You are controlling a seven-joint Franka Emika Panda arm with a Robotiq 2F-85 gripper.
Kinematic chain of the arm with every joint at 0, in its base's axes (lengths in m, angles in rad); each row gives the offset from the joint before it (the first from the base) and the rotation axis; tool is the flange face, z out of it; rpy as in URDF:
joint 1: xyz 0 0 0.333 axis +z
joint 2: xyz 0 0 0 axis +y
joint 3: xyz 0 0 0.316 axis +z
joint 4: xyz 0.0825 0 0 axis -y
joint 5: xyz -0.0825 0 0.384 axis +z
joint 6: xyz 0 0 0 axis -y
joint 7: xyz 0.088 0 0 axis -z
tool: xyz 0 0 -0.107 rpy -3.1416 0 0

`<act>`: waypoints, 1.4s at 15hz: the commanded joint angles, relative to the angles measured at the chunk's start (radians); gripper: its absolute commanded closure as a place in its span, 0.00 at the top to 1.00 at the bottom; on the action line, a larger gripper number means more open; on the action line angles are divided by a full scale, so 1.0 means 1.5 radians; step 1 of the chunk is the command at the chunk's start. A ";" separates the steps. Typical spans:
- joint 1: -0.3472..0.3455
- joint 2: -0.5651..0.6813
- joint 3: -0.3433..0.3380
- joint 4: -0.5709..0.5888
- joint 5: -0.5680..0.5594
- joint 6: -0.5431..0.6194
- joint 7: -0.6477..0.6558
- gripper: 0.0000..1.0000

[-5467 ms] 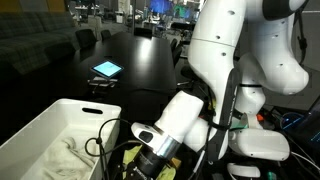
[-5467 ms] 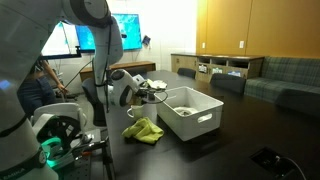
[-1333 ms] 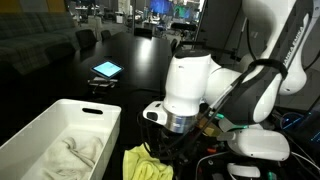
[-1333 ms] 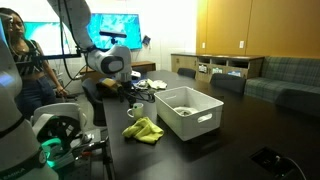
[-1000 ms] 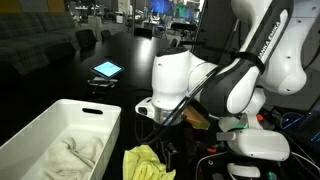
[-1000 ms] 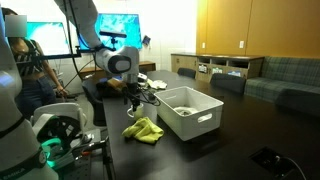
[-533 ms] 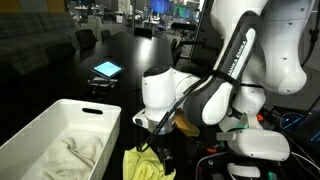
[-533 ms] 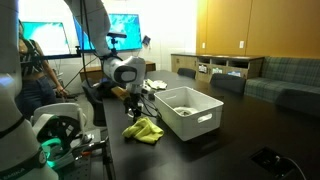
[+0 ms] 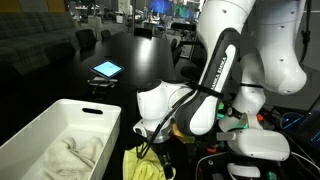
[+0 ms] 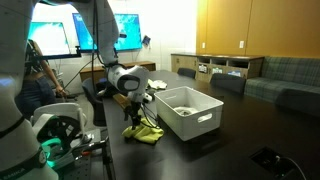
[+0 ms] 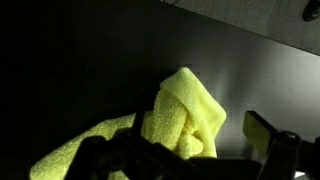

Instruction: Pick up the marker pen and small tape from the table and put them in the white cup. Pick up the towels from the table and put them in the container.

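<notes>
Down at yellow-green towel [image 10: 146, 133] on table [image 10: 245, 135], just beside container [image 10: 197, 122]: gripper [image 10: 133, 117], fingers spread wide, holding nothing. White towel [image 9: 72, 155] inside container shows in an exterior view only. Wrist view: yellow-green folds. Towels: three. Container: one.

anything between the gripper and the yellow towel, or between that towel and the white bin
Nothing visible. The open gripper is down at the yellow-green towel, lying on the table beside the container; only its tall wall to clear.
</notes>
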 commanded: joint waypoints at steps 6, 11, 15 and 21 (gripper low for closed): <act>0.018 0.095 -0.048 0.061 -0.047 -0.007 0.015 1.00; 0.045 0.140 -0.095 0.095 -0.090 0.007 0.064 1.00; 0.056 0.139 -0.109 0.095 -0.098 0.010 0.094 0.60; 0.072 0.113 -0.116 0.080 -0.106 0.016 0.128 0.12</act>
